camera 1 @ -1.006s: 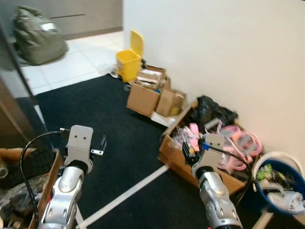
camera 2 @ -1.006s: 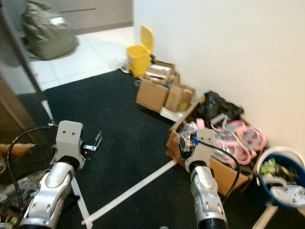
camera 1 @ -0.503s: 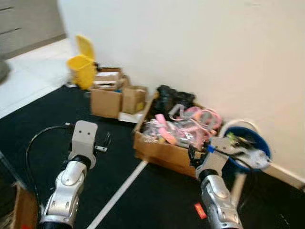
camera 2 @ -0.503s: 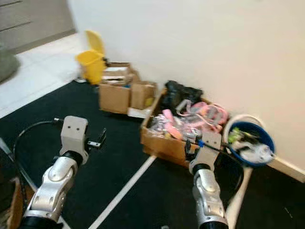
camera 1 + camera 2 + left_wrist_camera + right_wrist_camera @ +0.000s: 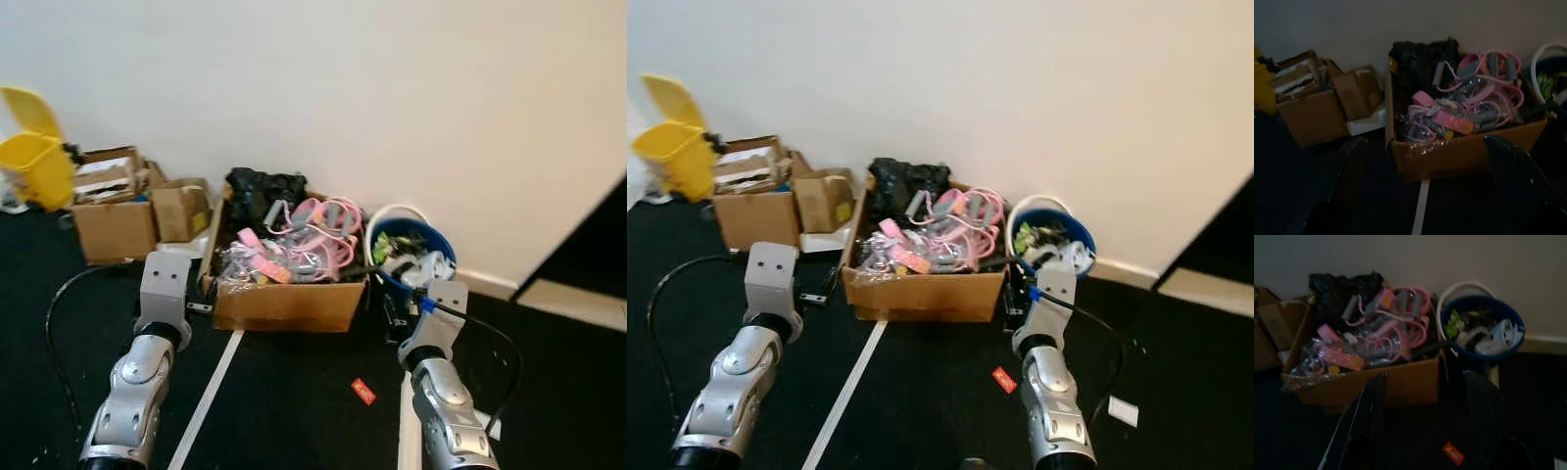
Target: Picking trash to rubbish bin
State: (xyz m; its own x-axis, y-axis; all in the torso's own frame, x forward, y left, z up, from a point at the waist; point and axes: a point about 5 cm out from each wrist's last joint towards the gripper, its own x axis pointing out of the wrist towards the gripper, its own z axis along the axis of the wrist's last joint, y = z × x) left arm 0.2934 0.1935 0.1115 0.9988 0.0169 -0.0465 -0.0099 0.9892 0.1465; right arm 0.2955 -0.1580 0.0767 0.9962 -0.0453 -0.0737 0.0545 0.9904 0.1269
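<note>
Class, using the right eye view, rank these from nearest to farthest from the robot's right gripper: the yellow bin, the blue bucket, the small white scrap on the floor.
1. Blue bucket, just beyond the right gripper, against the wall.
2. White scrap, on the carpet to its right.
3. Yellow bin, far left by the wall.

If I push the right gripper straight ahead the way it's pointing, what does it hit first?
Probably the front wall of the cardboard box of pink cords, seen between the open fingers of the right gripper. The blue bin sits off to its right. Depth is hard to judge.
</note>
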